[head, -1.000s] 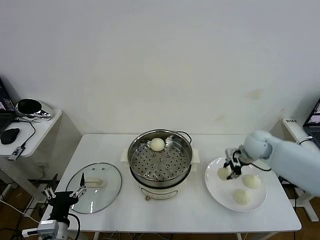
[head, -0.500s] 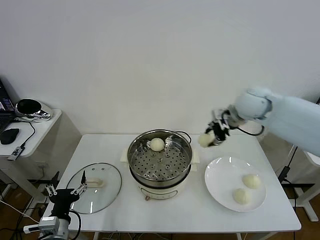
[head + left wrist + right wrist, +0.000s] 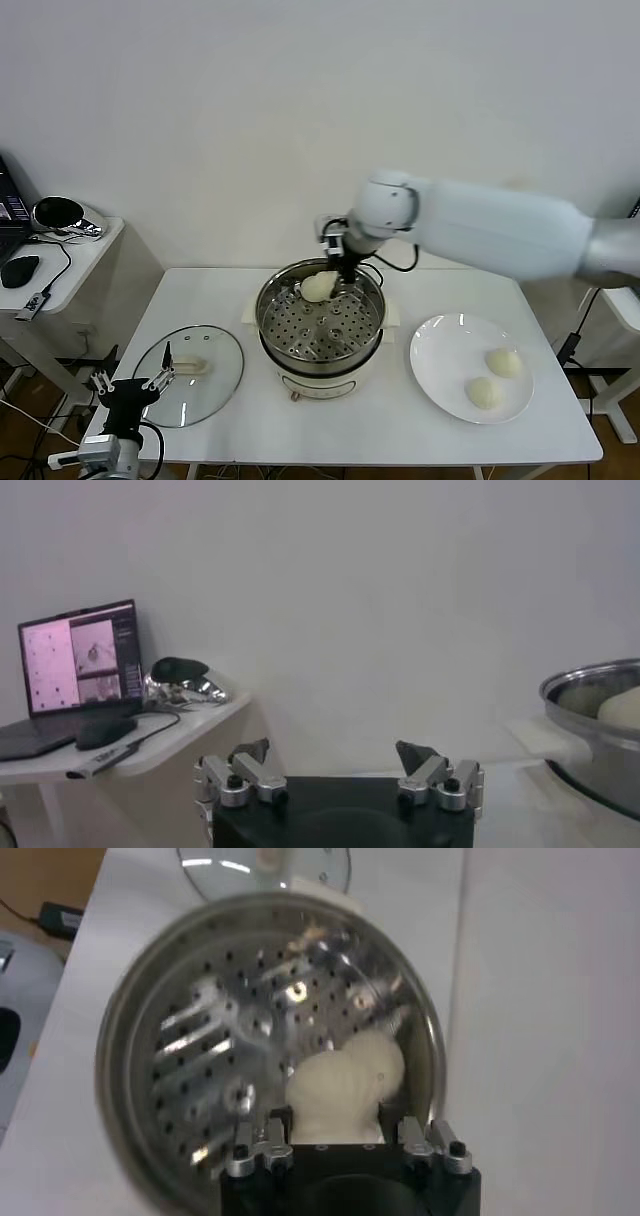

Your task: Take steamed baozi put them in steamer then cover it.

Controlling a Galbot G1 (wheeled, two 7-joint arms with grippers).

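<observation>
in the head view the right gripper [image 3: 335,272] is over the far side of the steamer [image 3: 321,325], and a bun [image 3: 318,287] shows right under it; from here i cannot tell if that is the bun it holds or the one on the tray. to do this step well, i think it should go down slowly, put its bun on a bare spot of the holey tray beside the other one, not on top, and only then let go. i count two buns [image 3: 494,377] on the white plate [image 3: 437,345], one steamer, and one lid [image 3: 190,374] lying flat on the table [image 3: 400,425] to the left of the pot. the left gripper [image 3: 128,387] waits low by the lid. in the left wrist view that gripper [image 3: 336,770] has its fingers spread wide and holds nothing. in the right wrist view the right gripper [image 3: 342,1140] pinches one bun [image 3: 338,1104], and a second bun [image 3: 375,1057] sits just past it on the tray, so four buns in all.
</observation>
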